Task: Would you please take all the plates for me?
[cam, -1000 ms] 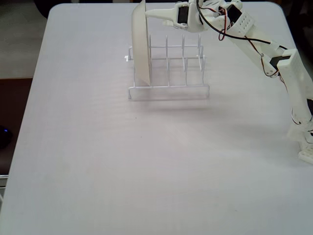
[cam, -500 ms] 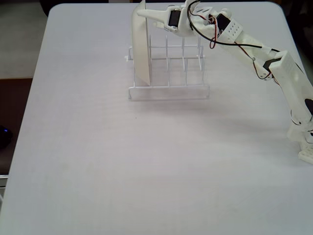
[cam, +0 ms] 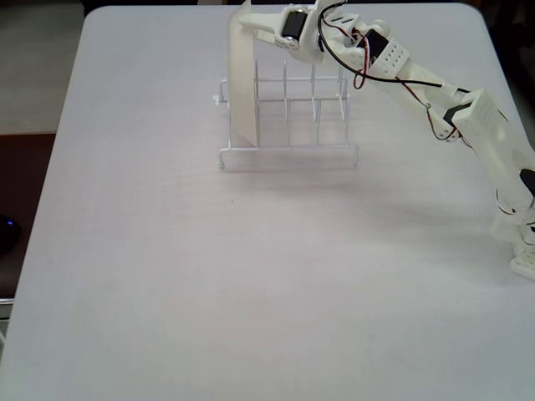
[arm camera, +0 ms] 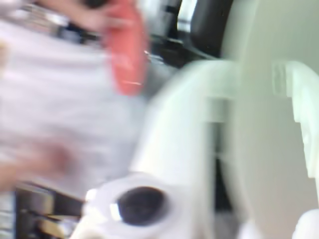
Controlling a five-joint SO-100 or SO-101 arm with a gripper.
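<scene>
A cream-white plate (cam: 242, 92) stands on edge in the leftmost slot of the white wire rack (cam: 288, 155) at the far middle of the table. My gripper (cam: 244, 21) reaches in from the right at the plate's upper rim. The wrist view is blurred by motion. There the plate (arm camera: 269, 164) fills the right side, with one finger (arm camera: 299, 94) in front of it, the other jaw to its left, and a dark gap between that jaw and the plate. The gripper (arm camera: 249, 94) looks open around the rim. No other plates are in view.
The rack's other slots (cam: 313, 109) are empty. The white table (cam: 209, 276) stretches toward the camera, and my arm's base (cam: 522, 242) stands at its right edge. A blurred person with something orange-red (arm camera: 124, 50) shows behind in the wrist view.
My arm has stretched further left across the rack's top, bringing the gripper tip onto the plate's upper rim. The plate's top has shifted very slightly; it still stands in its slot.
</scene>
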